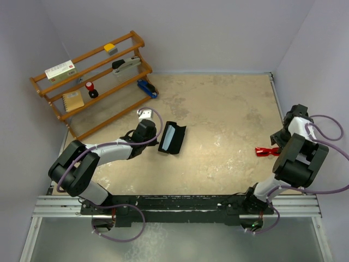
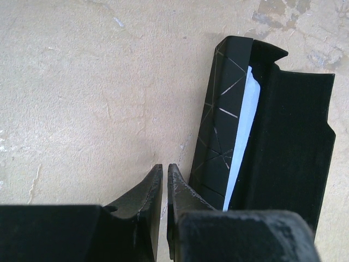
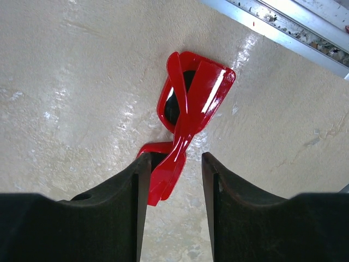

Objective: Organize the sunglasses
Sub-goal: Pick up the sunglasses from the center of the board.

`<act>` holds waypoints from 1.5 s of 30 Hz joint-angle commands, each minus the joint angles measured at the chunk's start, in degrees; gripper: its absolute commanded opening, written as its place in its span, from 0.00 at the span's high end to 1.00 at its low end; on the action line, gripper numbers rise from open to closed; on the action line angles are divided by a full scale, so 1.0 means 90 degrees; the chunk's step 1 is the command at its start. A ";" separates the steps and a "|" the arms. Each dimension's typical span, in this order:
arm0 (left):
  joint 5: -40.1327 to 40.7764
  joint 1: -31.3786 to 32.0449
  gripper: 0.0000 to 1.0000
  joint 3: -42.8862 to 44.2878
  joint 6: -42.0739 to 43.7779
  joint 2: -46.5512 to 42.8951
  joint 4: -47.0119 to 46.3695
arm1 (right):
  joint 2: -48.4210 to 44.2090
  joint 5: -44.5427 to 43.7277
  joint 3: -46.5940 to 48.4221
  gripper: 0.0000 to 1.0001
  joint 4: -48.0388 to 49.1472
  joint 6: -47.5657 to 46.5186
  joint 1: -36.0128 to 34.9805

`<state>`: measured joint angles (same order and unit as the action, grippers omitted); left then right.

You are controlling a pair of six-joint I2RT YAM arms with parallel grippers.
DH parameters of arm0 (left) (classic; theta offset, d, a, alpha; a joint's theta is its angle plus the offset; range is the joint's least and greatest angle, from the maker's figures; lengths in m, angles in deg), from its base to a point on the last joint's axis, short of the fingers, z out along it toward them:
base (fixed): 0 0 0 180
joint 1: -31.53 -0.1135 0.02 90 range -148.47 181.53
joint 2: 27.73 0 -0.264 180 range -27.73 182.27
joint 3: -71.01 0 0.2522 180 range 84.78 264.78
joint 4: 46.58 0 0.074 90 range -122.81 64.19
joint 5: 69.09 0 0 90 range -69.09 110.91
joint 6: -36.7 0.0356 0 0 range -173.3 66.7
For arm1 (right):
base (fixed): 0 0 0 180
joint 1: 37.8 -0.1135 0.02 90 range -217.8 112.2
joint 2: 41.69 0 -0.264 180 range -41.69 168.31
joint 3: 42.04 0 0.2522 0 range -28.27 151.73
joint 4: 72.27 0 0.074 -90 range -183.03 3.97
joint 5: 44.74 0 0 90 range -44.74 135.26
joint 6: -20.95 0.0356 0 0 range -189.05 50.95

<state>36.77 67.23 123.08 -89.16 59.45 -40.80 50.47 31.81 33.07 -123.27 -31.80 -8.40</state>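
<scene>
The red folded sunglasses (image 3: 191, 98) lie on the table at the right side (image 1: 267, 151). My right gripper (image 3: 175, 158) is open, and the near end of the sunglasses lies between its fingers, against the left finger. The black case (image 1: 172, 138) lies open near the table's middle, with a pale blue cloth (image 2: 242, 131) inside it. My left gripper (image 2: 164, 168) is shut and empty, just left of the case (image 2: 272, 125).
A wooden rack (image 1: 92, 76) stands at the back left with a box, a stapler, a notebook and small items on it. A metal rail (image 3: 283, 27) runs along the table's right edge close to the sunglasses.
</scene>
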 commanded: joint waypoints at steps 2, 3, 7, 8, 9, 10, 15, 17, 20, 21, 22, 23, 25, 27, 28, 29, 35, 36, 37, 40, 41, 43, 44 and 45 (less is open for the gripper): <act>0.0074 0.0017 0.95 0.0092 0.0019 -0.0210 -0.0104 | 0.0021 0.0205 -0.0056 0.55 0.0031 0.0137 0.0052; 0.0079 0.0017 0.95 0.0088 0.0020 -0.0196 -0.0099 | 0.0047 0.0210 -0.0060 0.55 0.0046 0.0149 0.0061; 0.0103 0.0015 0.94 0.0034 0.0019 -0.0179 -0.0128 | 0.0199 0.0283 -0.0029 0.55 0.0045 0.0149 0.0082; 0.0103 0.0017 0.95 0.0031 0.0022 -0.0181 -0.0123 | 0.0234 0.0291 -0.0033 0.55 0.0055 0.0148 0.0082; 0.0111 0.0015 0.95 0.0031 0.0019 -0.0181 -0.0121 | 0.0260 0.0302 -0.0028 0.55 0.0060 0.0148 0.0082; 0.0113 0.0017 0.95 0.0031 0.0019 -0.0183 -0.0120 | 0.0300 0.0317 -0.0019 0.55 0.0059 0.0150 0.0089; 0.0115 0.0017 0.94 0.0083 0.0041 -0.0160 -0.0112 | 0.0438 0.0307 0.0020 0.55 0.0027 0.0158 0.0110; 0.0104 0.0017 0.95 0.0101 0.0042 -0.0148 -0.0116 | 0.0471 0.0308 0.0024 0.55 0.0028 0.0157 0.0134; 0.0107 0.0017 0.94 0.0109 0.0040 -0.0145 -0.0120 | 0.0561 0.0303 0.0075 0.55 0.0016 0.0139 0.0158; 0.0112 0.0017 0.94 0.0104 0.0046 -0.0132 -0.0118 | 0.0590 0.0303 0.0087 0.55 0.0016 0.0131 0.0152; 0.0112 0.0010 0.94 0.0100 0.0048 -0.0126 -0.0128 | 0.0619 0.0316 0.0096 0.56 0.0012 0.0137 0.0159; 0.0114 0.0016 0.94 0.0099 0.0058 -0.0107 -0.0123 | 0.0641 0.0338 0.0098 0.56 0.0023 0.0138 0.0166; 0.0126 0.0017 0.94 0.0109 0.0059 -0.0089 -0.0128 | 0.0693 0.0377 0.0115 0.60 0.0033 0.0140 0.0178; 0.0124 0.0017 0.94 0.0119 0.0059 -0.0064 -0.0138 | 0.0733 0.0427 0.0123 0.68 0.0039 0.0122 0.0179; 0.0120 0.0016 0.94 0.0128 0.0058 -0.0052 -0.0138 | 0.0745 0.0430 0.0127 0.73 0.0038 0.0119 0.0175; 0.0116 0.0017 0.94 0.0138 0.0049 -0.0048 -0.0145 | 0.0725 0.0430 0.0123 0.77 0.0047 0.0111 0.0175; 0.0077 0.0017 0.94 0.0155 0.0031 -0.0046 -0.0162 | 0.0575 0.0437 0.0094 0.99 0.0135 0.0070 0.0174; 0.0074 0.0026 0.94 0.0158 0.0022 -0.0054 -0.0162 | 0.0550 0.0413 0.0076 1.00 0.0174 0.0062 0.0179; 0.0074 0.0025 0.94 0.0151 0.0020 -0.0064 -0.0160 | 0.0522 0.0344 0.0056 1.00 0.0221 0.0048 0.0180; 0.0089 0.0032 0.94 0.0131 0.0020 -0.0124 -0.0148 | 0.0436 0.0293 0.0042 1.00 0.0308 -0.0053 0.0170; 0.0100 0.0045 0.94 0.0119 0.0028 -0.0139 -0.0150 | 0.0396 0.0306 0.0040 1.00 0.0319 -0.0092 0.0161; 0.0113 0.0053 0.94 0.0111 0.0012 -0.0150 -0.0155 | 0.0305 0.0360 0.0045 1.00 0.0335 -0.0120 0.0104; 0.0118 0.0061 0.94 0.0105 0.0002 -0.0146 -0.0169 | 0.0264 0.0379 0.0053 1.00 0.0339 -0.0161 0.0038; 0.0115 0.0066 0.94 0.0092 -0.0005 -0.0138 -0.0195 | 0.0221 0.0353 0.0088 1.00 0.0338 -0.0178 -0.0054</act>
<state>37.01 67.34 123.08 -89.14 59.47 -40.80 56.42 35.79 33.09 -120.97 -32.21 -7.32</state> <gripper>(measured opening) 0.055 0.053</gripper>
